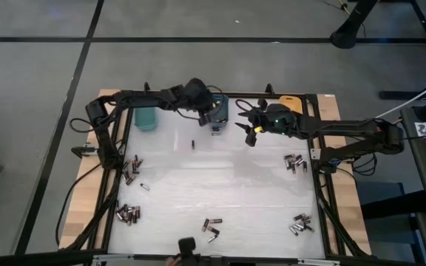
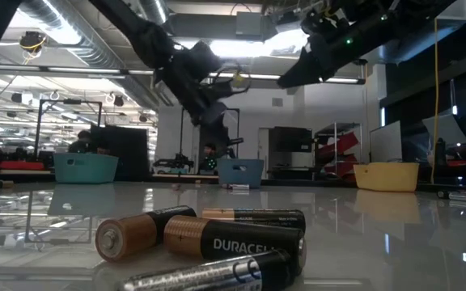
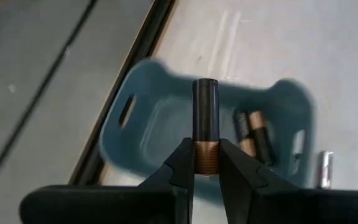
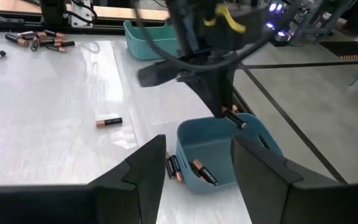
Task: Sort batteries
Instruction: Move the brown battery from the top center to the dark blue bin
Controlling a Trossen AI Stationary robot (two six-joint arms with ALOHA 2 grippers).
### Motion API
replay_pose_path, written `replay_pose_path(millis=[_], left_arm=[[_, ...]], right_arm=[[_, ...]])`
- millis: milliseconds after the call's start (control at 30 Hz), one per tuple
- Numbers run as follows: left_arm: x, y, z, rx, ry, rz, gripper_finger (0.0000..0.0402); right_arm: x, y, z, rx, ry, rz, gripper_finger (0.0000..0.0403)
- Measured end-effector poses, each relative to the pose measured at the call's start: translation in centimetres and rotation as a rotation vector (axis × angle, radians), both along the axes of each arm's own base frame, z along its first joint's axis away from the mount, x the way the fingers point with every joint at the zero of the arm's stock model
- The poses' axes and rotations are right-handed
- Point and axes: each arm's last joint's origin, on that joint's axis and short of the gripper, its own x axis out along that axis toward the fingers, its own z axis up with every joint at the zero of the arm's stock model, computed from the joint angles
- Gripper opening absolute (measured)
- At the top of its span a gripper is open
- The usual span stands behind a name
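- High view showed the white table (image 1: 220,192) from above, with small groups of batteries spread on it.
- At the left side, one group (image 1: 129,171) lay near the left edge, and a second group (image 1: 128,214) lay closer to the front corner.
- The teal bin (image 1: 146,119) stood at the back on the left side, and the left arm passed beside it.
- A single battery (image 1: 192,142) lay alone on the table, in front of the left gripper.
- The left gripper (image 3: 206,165) was over the blue bin (image 3: 154,124) at the back middle of the table.
- Its fingers (image 3: 182,165) were pinching one battery (image 3: 206,121) by its coppery end, and the dark end of this battery stuck out past the tips over the bin.
- Two batteries (image 3: 257,134) already lay inside the blue bin, and a silvery one (image 3: 325,169) lay on the table just beside the bin.
- Near the front middle of the table four batteries (image 1: 211,227) lay together.
- The right gripper (image 4: 194,168) hung above the table, just to the right of the blue bin, with its fingers spread apart and nothing between them.
- The orange bin (image 1: 290,103) stood at the back right, partly under the right arm.
- On the right side, one group (image 1: 296,162) lay near the right edge, and another group (image 1: 301,224) lay near the front right corner.
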Motion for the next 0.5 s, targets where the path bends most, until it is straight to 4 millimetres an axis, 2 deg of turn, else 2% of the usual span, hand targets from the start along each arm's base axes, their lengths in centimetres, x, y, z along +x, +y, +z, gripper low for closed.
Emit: replay_pose_path(millis=[200,500], left_arm=[[-1.3,1.9,-0.5,-0.154,-0.064,-0.005,0.0061],[-1.0,1.5,-0.5,-0.178,-0.081,-0.007,0.0067]], right_arm=[[-0.1,0.0,0.1,-0.007,0.000,-0.008,0.0182],[-0.1,-0.1,0.1,-0.034,0.007,-0.015,0.0182]])
